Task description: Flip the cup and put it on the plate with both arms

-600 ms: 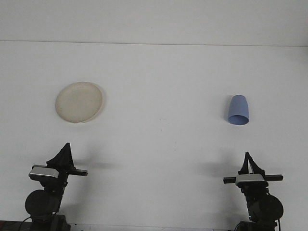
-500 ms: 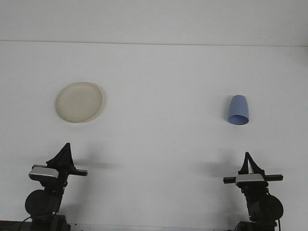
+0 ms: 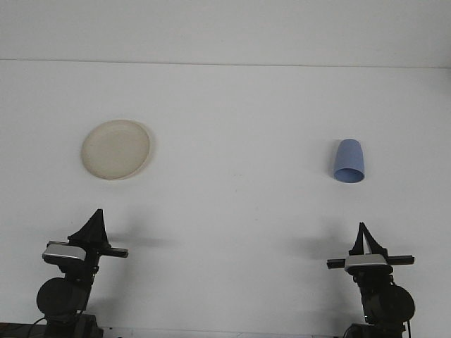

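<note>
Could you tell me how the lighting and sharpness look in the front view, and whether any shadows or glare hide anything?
Front view: lighting is even and soft, no glare on the white table; faint shadows lie beside the plate, the blue cup and both arms; the image is slightly soft and grainy, yet nothing is hidden.

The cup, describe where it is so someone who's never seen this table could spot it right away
Look at the white table, on its right half, straight beyond the right gripper. There lies the cup, small and blue, on its side with its wide rim toward the grippers. The only other item, a cream plate, lies flat far off on the left.
</note>
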### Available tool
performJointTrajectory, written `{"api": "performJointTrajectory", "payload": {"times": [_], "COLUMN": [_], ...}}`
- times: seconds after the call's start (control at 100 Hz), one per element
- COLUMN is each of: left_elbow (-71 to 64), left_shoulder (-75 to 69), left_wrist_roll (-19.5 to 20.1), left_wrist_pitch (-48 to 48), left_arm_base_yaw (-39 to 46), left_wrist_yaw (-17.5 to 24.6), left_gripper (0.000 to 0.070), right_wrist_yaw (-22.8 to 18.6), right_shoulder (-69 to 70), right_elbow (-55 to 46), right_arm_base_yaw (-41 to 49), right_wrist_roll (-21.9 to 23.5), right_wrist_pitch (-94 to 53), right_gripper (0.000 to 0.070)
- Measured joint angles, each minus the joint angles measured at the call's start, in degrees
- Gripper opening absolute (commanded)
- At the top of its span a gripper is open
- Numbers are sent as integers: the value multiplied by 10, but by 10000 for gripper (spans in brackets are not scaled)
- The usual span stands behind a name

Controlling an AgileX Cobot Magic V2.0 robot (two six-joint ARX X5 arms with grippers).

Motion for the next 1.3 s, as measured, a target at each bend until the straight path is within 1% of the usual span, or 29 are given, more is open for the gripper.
{"api": "performJointTrajectory", "payload": {"times": [0.23,0.3,0.36,0.4,0.56,0.62,0.68,0.78,0.87,0.9,0.92,0.95,1.03,1.06,1.09,1.17,1.3], "left_elbow": [0,0,0,0,0,0,0,0,0,0,0,0,0,0,0,0,0], "left_shoulder": [0,0,0,0,0,0,0,0,0,0,0,0,0,0,0,0,0], "left_wrist_roll": [0,0,0,0,0,0,0,0,0,0,0,0,0,0,0,0,0], "left_wrist_pitch": [0,0,0,0,0,0,0,0,0,0,0,0,0,0,0,0,0], "left_arm_base_yaw": [0,0,0,0,0,0,0,0,0,0,0,0,0,0,0,0,0], "left_wrist_yaw": [0,0,0,0,0,0,0,0,0,0,0,0,0,0,0,0,0], "left_gripper": [13,13,13,13,13,13,13,13,13,13,13,13,13,13,13,13,13], "right_wrist_yaw": [-1,-9,-16,-16,-13,-14,-13,-6,21,27,29,29,29,29,29,30,30], "right_shoulder": [0,0,0,0,0,0,4,38,92,114,131,156,221,242,261,308,388], "right_elbow": [0,0,0,0,0,3,18,75,143,165,178,197,235,244,249,252,252], "right_arm_base_yaw": [0,0,0,0,0,0,0,0,0,0,0,0,0,0,0,0,0], "right_wrist_roll": [1,19,54,85,238,287,318,342,345,342,337,326,287,273,260,234,198], "right_wrist_pitch": [9,23,26,26,33,31,21,1,-30,-40,-46,-52,-56,-52,-43,-14,24], "right_gripper": [0,0,0,0,0,0,0,0,0,23,58,129,357,418,457,497,498]}}
